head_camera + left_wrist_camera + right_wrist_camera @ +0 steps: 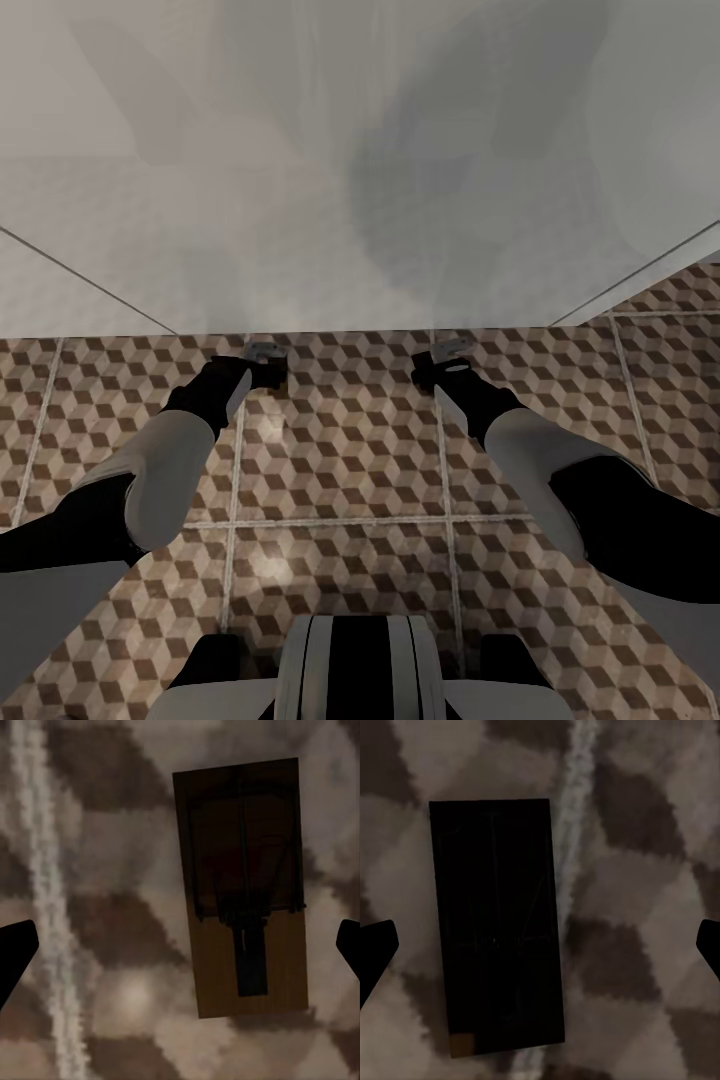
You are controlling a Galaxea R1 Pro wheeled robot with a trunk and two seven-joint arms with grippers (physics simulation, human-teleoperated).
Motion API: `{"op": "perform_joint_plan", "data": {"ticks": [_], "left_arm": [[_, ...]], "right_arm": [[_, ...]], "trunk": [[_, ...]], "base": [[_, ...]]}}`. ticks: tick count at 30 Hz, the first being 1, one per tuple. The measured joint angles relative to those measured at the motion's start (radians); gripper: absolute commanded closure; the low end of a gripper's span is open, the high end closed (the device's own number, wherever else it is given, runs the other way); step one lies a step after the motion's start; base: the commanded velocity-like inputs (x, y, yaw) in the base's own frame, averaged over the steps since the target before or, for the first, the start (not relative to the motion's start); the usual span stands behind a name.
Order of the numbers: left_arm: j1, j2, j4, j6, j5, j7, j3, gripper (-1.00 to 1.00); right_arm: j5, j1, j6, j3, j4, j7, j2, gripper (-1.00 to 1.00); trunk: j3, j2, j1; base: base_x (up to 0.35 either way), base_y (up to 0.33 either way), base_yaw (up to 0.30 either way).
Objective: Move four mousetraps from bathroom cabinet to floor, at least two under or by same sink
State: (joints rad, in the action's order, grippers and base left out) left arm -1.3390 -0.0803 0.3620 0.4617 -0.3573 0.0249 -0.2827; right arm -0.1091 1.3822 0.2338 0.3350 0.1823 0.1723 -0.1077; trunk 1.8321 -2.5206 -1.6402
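Both arms reach forward and down to the cube-patterned floor [340, 460], at the foot of a wide white vanity [350, 200]. My left gripper [262, 355] is open; in the left wrist view it [180, 952] hovers over a tan mousetrap [244, 889] lying flat on the tiles with its black spring bar up, apart from both fingertips [15, 952]. My right gripper [445, 352] is open too. In the right wrist view it [540, 952] hangs above a second mousetrap [499, 926] lying flat in deep shadow, almost black, and the fingertips [709, 945] do not touch it.
The white vanity front spans the upper half of the head view, and both grippers sit right at its lower edge. Pale grout lines [232, 500] cross the tiles. My own base [350, 660] stands at the near edge of the floor.
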Motion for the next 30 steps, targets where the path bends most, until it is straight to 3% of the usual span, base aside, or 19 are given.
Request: {"op": "perform_joint_plan", "data": {"ticks": [19,30], "left_arm": [[0.0,0.0,0.0,-0.005,0.0,0.001,0.0,-1.0],[0.0,0.0,0.001,-0.005,0.0,0.002,0.0,-1.0]], "right_arm": [[0.0,0.0,0.0,0.0,0.0,0.0,0.0,-1.0],[0.0,0.0,0.0,0.0,0.0,0.0,0.0,-1.0]], "trunk": [[0.0,0.0,0.0],[0.0,0.0,-0.001]], "base": [[-0.01,0.0,0.0],[-0.277,0.0,0.0]]}}
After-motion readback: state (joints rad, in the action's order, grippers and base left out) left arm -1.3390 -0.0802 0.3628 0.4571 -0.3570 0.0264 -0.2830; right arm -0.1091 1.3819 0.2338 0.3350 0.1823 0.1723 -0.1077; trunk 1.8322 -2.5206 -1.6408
